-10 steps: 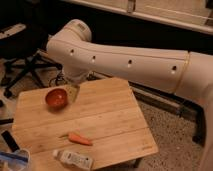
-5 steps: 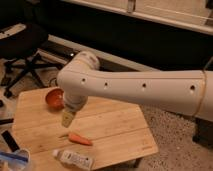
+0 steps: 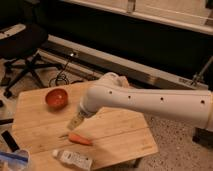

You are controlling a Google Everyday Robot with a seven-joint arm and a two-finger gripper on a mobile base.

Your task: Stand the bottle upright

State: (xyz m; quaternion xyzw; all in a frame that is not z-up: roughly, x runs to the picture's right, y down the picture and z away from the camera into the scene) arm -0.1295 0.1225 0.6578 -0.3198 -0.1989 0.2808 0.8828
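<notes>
The bottle (image 3: 73,159) lies on its side near the front edge of the wooden table (image 3: 125,135). It is clear plastic with a white cap pointing left and a white label. My gripper (image 3: 75,122) hangs from the white arm over the table's middle, well above and behind the orange carrot (image 3: 79,139). It is well above and behind the bottle and touches neither.
A red bowl (image 3: 56,97) stands at the table's back left. A black office chair (image 3: 22,47) stands on the floor behind the table at left. A blue-topped clear object (image 3: 12,161) is at the front left corner. The table's right edge drops to speckled floor.
The arm has swung down and forward from the table's back toward the carrot and the front. The bottle, carrot and bowl have not moved.
</notes>
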